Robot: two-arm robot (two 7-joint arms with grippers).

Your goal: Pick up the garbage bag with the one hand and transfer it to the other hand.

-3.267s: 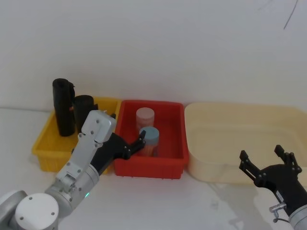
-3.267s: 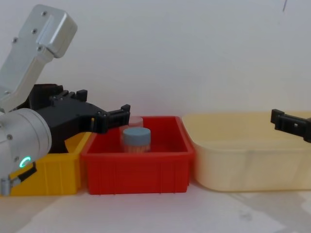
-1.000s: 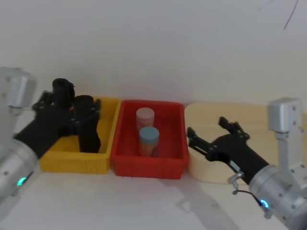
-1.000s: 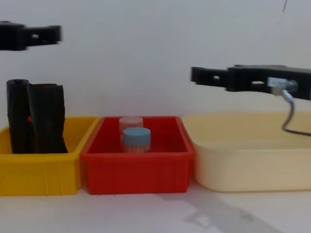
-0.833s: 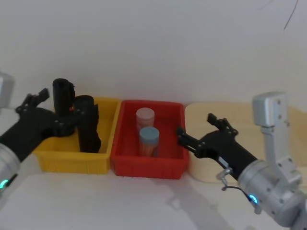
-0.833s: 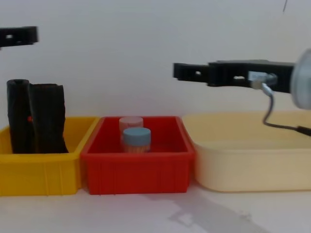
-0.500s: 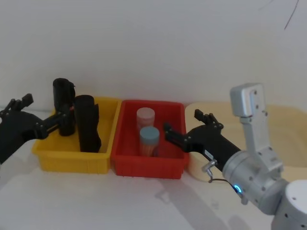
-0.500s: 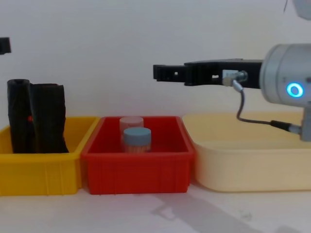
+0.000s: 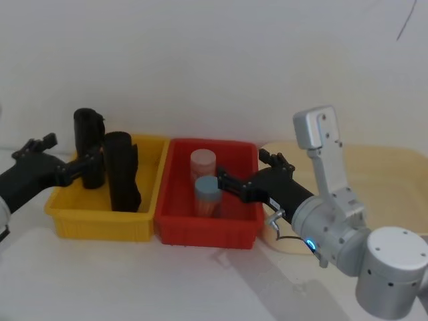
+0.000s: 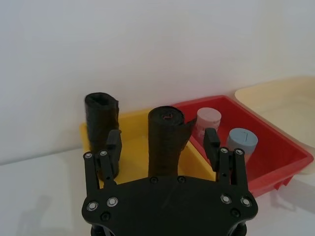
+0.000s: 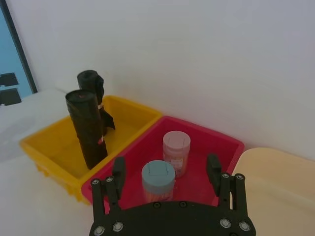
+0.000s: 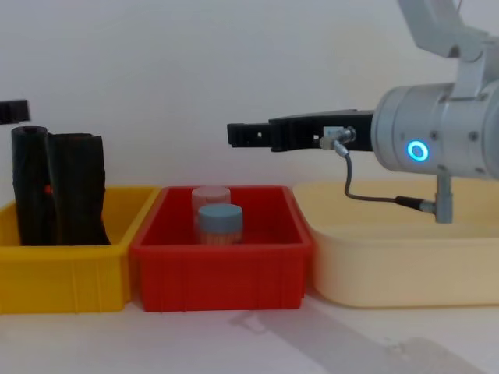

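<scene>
The left pincer (image 10: 162, 141) and right pincer (image 9: 242, 167) are spread wide. The left might grab the garbage bag, not the lumpy roll just beside it.

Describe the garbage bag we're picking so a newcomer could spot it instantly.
Find the yellow bin, leftmost of the three bins in a row. Two black rolls stand upright in it. The garbage bag is the thicker, smoother one on the side nearer the red bin; the slimmer roll behind it has a lumpy top.

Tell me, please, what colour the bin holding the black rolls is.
The bin is yellow, clearest in the head view.
</scene>
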